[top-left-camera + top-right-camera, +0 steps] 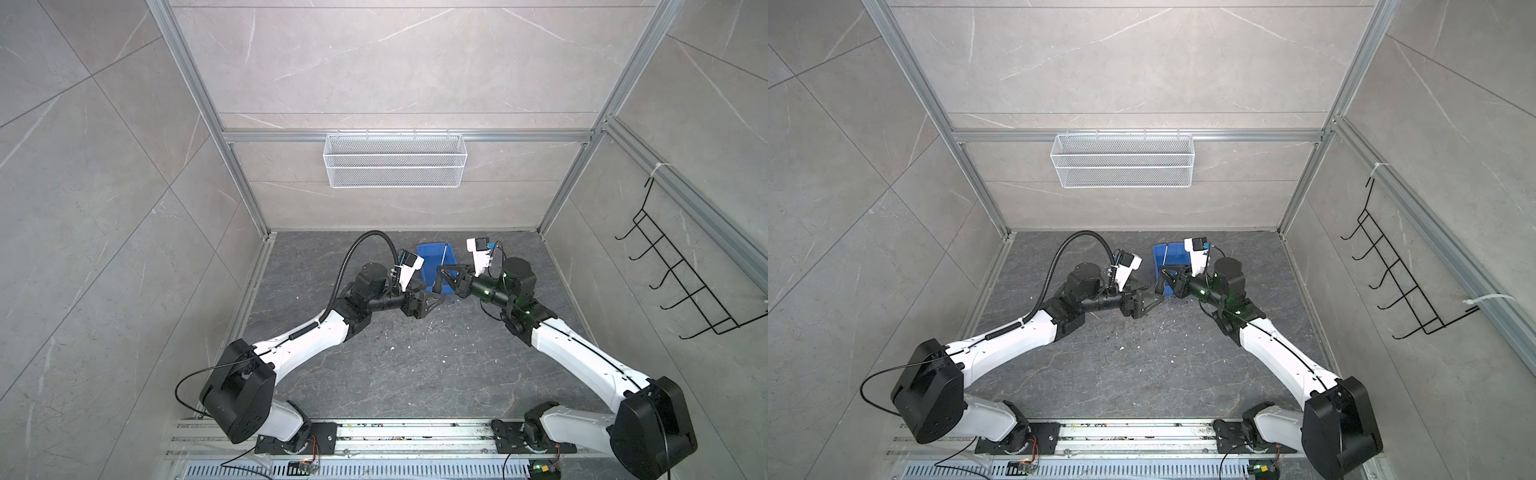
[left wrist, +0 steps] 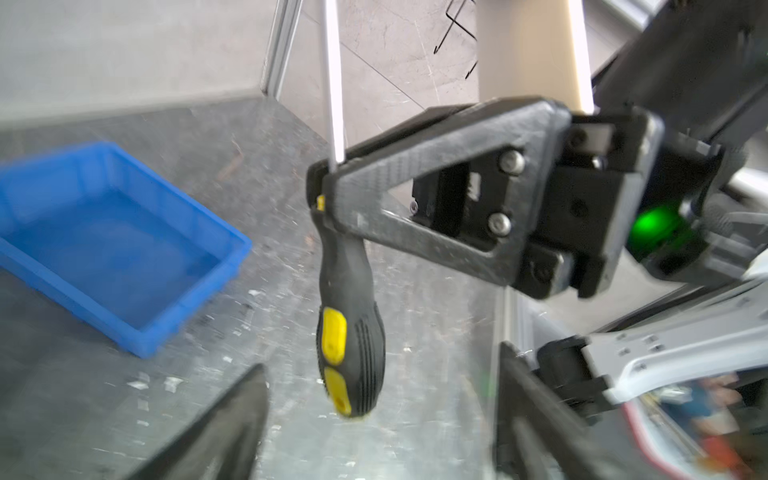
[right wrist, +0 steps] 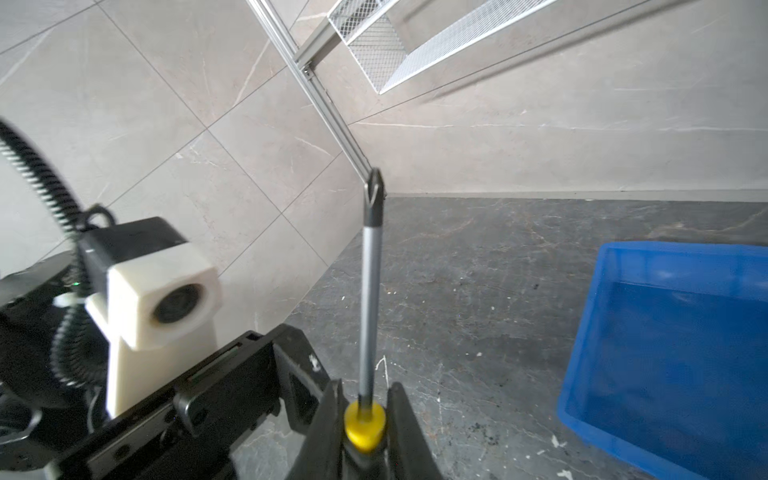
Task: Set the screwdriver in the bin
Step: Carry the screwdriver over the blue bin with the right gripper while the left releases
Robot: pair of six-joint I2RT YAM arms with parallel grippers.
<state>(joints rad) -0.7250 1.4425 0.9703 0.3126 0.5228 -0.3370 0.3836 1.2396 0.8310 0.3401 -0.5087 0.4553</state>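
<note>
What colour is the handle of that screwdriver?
The screwdriver handle is black with yellow patches; the left wrist view shows it best.

Slim plastic-handled screwdriver (image 2: 353, 332): black ribbed grip, yellow inlays and collar, silver-grey shaft, dark tip. Shallow rectangular plastic bin (image 2: 166, 195): solid bright blue. Long wire mesh basket (image 1: 395, 166): white. Stone tabletop (image 1: 415, 374): dark grey, pale veining.

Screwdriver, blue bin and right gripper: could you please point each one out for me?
screwdriver (image 2: 357, 324), left wrist view, on its black handle.
blue bin (image 2: 116, 249), left wrist view, on its bare floor.
right gripper (image 3: 365, 392), right wrist view, midway between its fingertips.
</note>
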